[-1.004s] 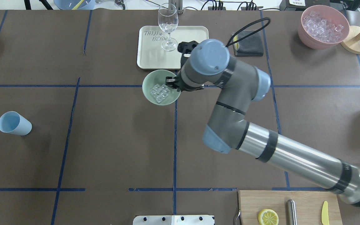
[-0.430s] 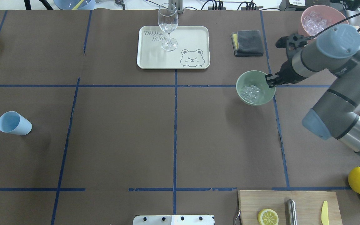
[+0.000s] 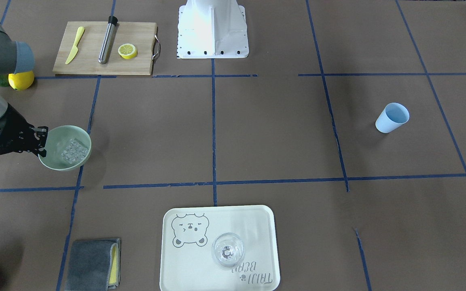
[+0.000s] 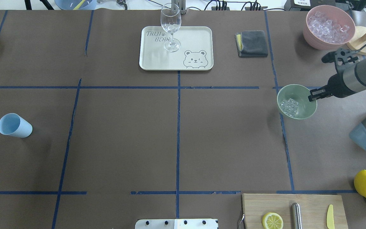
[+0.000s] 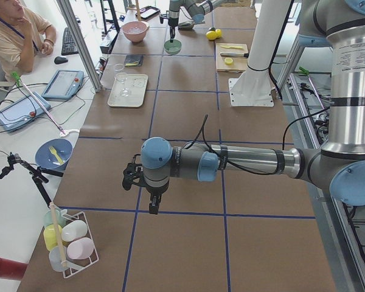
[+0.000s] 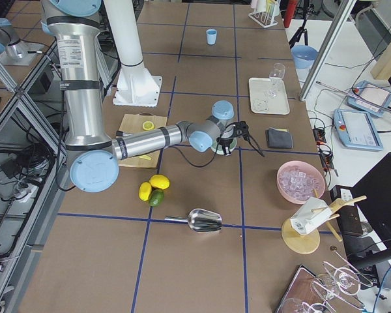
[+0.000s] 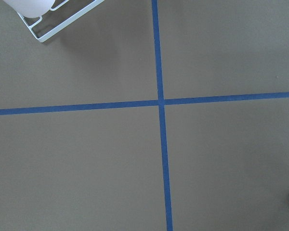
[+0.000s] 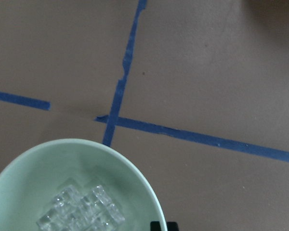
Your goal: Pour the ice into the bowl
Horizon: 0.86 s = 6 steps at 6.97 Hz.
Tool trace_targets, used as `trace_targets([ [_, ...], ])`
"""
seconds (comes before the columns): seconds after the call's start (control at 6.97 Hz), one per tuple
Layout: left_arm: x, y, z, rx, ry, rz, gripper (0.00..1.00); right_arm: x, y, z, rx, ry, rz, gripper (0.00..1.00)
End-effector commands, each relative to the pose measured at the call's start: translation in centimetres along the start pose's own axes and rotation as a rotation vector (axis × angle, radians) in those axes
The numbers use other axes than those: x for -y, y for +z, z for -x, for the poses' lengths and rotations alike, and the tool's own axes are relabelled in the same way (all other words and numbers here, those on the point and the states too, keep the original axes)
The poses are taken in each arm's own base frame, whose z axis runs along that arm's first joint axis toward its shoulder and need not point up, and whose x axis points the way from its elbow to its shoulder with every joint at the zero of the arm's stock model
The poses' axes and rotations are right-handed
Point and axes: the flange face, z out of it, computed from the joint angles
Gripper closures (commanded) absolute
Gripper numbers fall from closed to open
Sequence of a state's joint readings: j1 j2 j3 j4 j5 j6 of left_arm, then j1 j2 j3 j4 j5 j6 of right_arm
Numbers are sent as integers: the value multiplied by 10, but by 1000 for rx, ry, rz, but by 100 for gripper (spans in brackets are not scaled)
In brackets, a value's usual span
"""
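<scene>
The right gripper pinches the bowl by its rim, held level, presumably so no ice spills. I can't tell the left gripper's state.

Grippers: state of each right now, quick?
Right gripper: closed on the green bowl at its rim, ice inside.
Left gripper: cannot tell, seen only in the side view.

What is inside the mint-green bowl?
A small heap of clear ice cubes lies in the bowl. The right gripper covers part of the rim; the bottom under the cubes is hidden.
</scene>
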<state>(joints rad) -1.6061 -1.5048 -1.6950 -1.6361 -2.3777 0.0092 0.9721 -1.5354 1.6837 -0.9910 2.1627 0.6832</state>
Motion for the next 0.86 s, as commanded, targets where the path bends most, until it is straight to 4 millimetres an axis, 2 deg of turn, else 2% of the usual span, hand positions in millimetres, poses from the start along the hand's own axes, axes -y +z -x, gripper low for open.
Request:
trace_targets([
  [0.0,0,0,0,0,2,-2,0,-52,10,-56,29,-11,-1,100],
  [0.14,0,1,0,-2,3,0,0,-61,25,-74,34,-18,-4,99],
  [0.29,0,0,-1,-2,4,-2,0,-60,28,-75,41,-19,-17,1],
  [0.43,0,0,-1,-2,4,-2,0,-47,11,-86,34,14,-37,0],
  [0.57,0,1,-2,-3,5,0,0,-39,-8,-106,24,69,-27,0],
  [0.72,1,1,-2,-4,6,1,0,-15,-42,-123,37,58,-42,0],
])
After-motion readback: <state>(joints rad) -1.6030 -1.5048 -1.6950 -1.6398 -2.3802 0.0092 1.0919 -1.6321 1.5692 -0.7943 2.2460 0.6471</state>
